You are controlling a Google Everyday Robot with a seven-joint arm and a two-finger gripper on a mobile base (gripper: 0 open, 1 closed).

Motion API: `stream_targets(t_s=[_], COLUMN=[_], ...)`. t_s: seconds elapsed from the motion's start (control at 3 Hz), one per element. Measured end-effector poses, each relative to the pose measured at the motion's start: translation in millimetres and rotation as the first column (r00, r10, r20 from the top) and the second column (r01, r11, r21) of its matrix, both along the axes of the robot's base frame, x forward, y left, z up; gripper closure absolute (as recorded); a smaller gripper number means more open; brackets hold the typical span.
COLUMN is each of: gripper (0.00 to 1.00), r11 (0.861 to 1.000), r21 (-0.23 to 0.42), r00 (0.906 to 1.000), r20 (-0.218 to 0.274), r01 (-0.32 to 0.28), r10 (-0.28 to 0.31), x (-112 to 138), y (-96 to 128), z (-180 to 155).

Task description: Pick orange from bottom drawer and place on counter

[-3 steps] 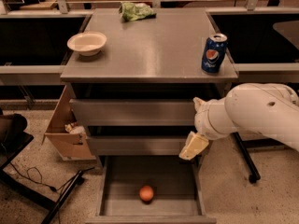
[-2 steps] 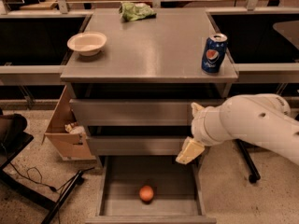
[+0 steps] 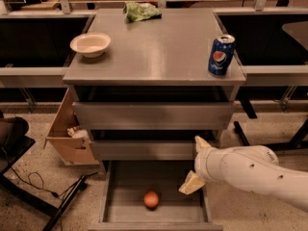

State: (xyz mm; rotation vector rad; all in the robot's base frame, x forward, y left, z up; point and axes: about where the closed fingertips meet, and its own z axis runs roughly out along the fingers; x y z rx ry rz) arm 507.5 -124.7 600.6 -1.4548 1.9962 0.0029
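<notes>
Jaws dropped lower, over bottom drawer [image 3: 124, 186] r. wall | spread wide, seemingly empty | round matte orange [image 3: 151, 199] inside

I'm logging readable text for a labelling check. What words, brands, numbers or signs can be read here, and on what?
Blue soda can on the grey metal counter: a round red, white and blue emblem; its lettering is too blurred to read.
No other text can be read, though small dark lettering shows on the white robot arm, whose pincer hangs open at the right edge of the open grey metal bottom drawer.
</notes>
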Motion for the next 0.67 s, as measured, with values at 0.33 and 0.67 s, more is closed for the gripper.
stream_targets(t_s=[0.33, 0.67], gripper=[0.0, 0.0], r11=[0.999, 0.996], r21=[0.043, 0.09], r00=[0.9997, 0.9973], r20=[-0.013, -0.067], r01=[-0.021, -0.023], r10=[0.021, 0.029], x=[10, 20], y=[0, 6], z=[-48, -95])
